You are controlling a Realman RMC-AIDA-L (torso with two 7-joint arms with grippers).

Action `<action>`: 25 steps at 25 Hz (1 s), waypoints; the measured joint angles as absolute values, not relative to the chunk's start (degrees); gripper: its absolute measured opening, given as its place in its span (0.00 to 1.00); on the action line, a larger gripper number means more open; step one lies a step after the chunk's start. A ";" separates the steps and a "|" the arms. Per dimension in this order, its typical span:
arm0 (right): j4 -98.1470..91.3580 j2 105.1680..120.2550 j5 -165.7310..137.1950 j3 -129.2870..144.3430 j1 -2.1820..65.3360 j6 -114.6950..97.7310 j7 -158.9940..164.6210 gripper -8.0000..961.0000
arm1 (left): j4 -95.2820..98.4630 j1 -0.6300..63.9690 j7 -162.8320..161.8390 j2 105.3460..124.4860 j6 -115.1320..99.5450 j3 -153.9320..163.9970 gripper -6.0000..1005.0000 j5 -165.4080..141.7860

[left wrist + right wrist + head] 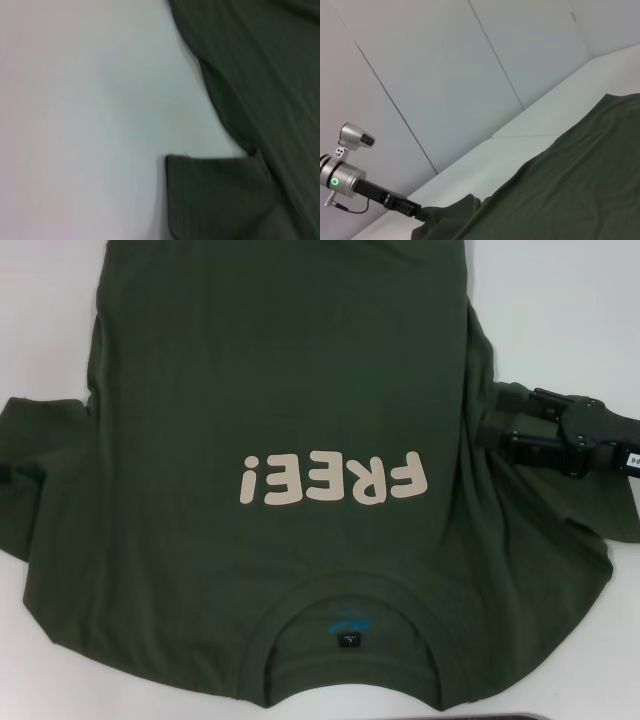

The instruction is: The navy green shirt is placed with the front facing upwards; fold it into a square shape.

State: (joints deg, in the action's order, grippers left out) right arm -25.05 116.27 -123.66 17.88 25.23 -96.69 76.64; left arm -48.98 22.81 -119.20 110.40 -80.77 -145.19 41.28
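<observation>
White table [40,320] — navy green shirt [280,370], right gripper [492,425]

white table [40,320] — bare at the edges | pale panelled wall [445,75] — behind

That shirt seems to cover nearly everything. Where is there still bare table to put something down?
Bare white table shows at the far left corner, beyond the left sleeve, and at the far right corner above the right gripper. A small patch lies near the left front corner. The middle is crowded: the green shirt fills it, and the right gripper sits on the right sleeve.
</observation>
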 joint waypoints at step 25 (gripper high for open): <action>-25.05 116.28 -123.66 17.66 24.96 -96.60 76.64 0.95 | -49.31 24.70 -118.84 111.10 -82.09 -145.10 0.86 39.82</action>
